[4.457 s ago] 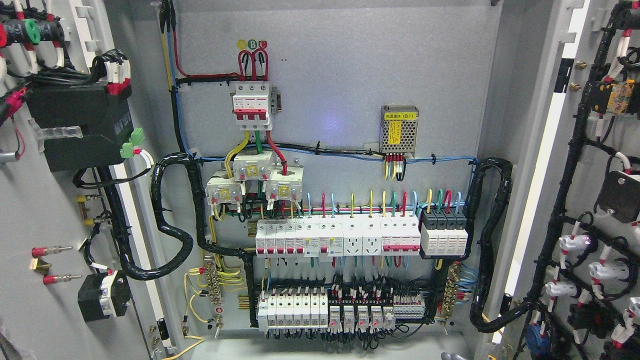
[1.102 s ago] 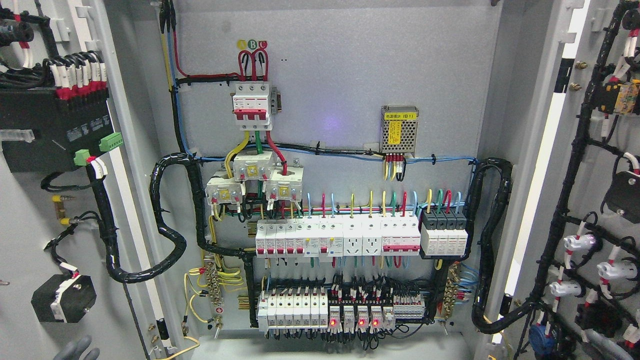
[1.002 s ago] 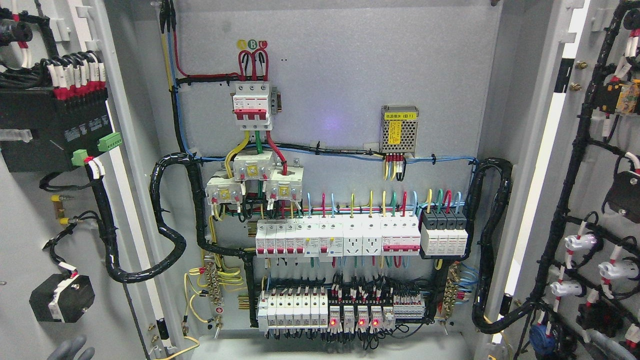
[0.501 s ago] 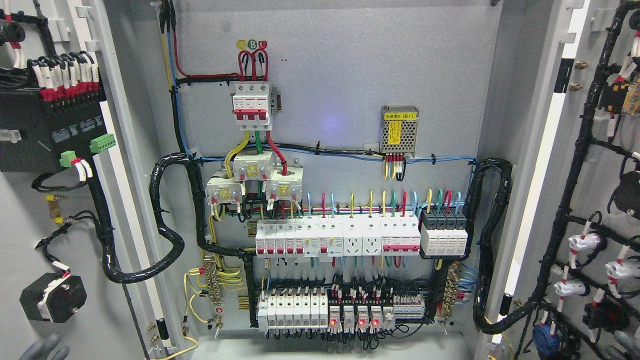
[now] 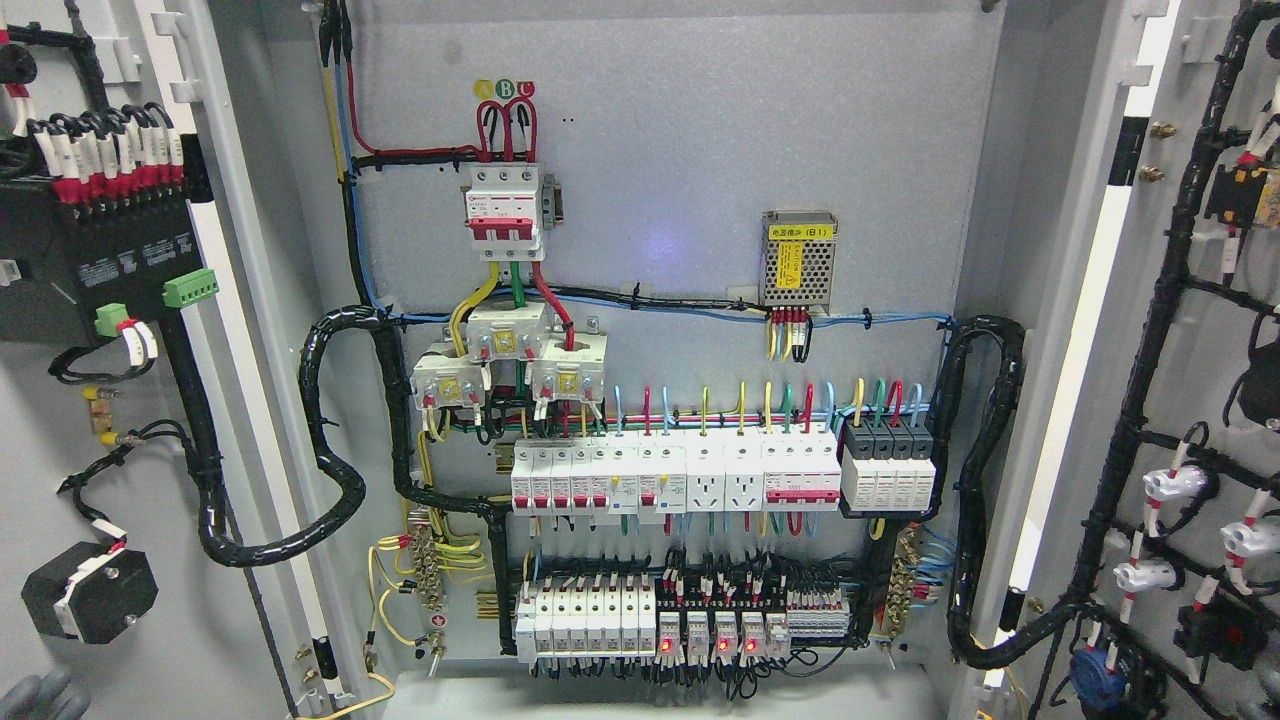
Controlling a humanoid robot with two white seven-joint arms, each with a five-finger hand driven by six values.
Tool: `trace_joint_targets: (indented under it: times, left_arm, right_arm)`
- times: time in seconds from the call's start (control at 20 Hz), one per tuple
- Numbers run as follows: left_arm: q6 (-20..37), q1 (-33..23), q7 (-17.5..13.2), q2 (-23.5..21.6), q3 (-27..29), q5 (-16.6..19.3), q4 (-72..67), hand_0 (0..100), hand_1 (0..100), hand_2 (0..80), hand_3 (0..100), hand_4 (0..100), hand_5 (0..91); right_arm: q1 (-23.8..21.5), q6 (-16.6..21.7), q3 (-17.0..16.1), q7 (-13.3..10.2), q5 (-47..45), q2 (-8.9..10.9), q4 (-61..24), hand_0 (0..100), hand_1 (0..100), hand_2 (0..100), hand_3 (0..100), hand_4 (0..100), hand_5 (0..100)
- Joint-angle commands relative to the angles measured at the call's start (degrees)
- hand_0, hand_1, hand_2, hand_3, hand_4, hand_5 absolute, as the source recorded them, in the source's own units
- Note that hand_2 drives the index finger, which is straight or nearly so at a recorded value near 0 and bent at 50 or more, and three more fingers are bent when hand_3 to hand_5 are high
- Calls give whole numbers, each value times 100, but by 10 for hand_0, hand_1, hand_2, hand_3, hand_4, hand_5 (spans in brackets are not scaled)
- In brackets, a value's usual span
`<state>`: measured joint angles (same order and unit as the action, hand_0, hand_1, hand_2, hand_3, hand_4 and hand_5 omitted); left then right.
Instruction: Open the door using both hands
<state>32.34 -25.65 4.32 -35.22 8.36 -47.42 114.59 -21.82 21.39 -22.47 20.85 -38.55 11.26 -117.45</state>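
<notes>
The electrical cabinet stands open with both doors swung outward. The left door fills the picture's left, its inner face carrying a black module and a black wire loom. The right door fills the right side, its inner face lined with black cable runs and white lamp backs. Only a grey bit of my left hand shows, at the bottom left corner against the left door. A faint grey sliver at the lower right edge may be my right hand.
Inside, the grey back panel holds a red and white main breaker, a mesh-covered power supply, rows of white breakers and relays with lit red lamps. Thick black conduits loop from the panel to each door.
Both doors have swung further outward: the left door's parts slid left and down, the right door's parts slid right. My left hand moved left with the door. The relay lamps lit up.
</notes>
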Motion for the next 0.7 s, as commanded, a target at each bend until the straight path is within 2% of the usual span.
trace_joint_targets:
  times: [0.0, 0.65]
  left_arm:
    - [-158, -11, -1, -152, 237, -346, -244, 0, 0, 0, 0, 0, 0]
    - [-334, 7, -1, -187, 553, -584, -358, 0, 0, 0, 0, 0, 0]
  right_arm:
    - [-94, 15, -126, 7, -73, 61, 12, 191, 0, 0, 0, 0, 0]
    - [-129, 23, -355, 7, -82, 61, 12, 191, 0, 0, 0, 0, 0]
